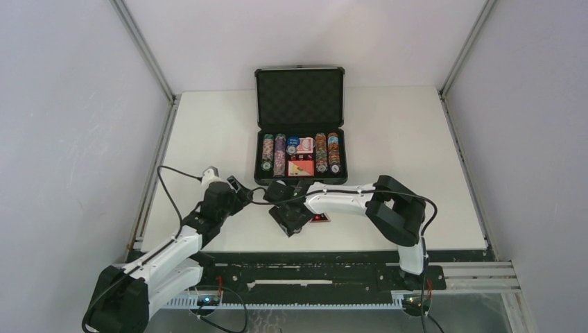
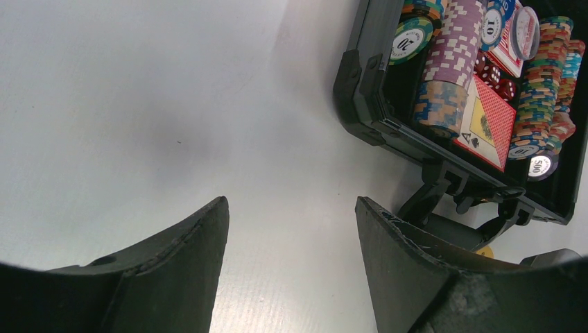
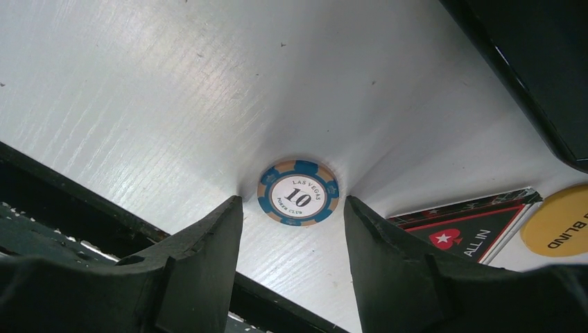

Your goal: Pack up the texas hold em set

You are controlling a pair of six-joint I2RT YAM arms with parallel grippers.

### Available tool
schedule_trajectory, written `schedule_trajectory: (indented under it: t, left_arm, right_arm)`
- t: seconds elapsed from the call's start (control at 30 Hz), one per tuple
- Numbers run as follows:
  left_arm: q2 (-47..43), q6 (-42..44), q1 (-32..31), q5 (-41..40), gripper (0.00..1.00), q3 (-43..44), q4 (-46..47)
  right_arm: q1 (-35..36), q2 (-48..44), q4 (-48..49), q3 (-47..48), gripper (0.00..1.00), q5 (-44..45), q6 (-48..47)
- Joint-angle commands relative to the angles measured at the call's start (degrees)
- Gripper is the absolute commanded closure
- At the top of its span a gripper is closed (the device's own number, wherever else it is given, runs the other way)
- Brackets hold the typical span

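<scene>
Since the blue 10 chip lies flat on the table just in front of the open case, the right gripper, jaws wide and empty astride it, should sink low and pinch its rim squarely. The left gripper hovers wide open, holding nothing, by the case's near-left corner.

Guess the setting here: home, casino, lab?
Probably a lab robot cell, not a game room: a white table boxed in by blank walls on metal framing, with left arm and right arm bolted at its near edge. The poker case looks like a prop.
</scene>
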Motion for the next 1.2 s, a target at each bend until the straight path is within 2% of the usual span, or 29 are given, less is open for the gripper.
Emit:
schedule_trajectory:
  t: [0.0, 0.67, 1.17]
  left_arm:
    - [-0.19, 1.22, -0.29, 0.23, 0.28, 2.27, 1.19]
    - [-0.53, 1.22, -0.29, 0.55, 0.28, 2.19, 1.19]
    - [-0.39, 1.13, -0.29, 0.55, 0.28, 2.18, 1.19]
  right_arm:
    - [0.93, 3.08, -0.01, 0.65, 0.36, 1.46, 1.19]
    - [2.27, 6.49, -3.69, 3.31, 0.37, 4.16, 1.1]
    - [2.47, 6.07, -3.38, 1.86, 0.48, 5.07, 1.7]
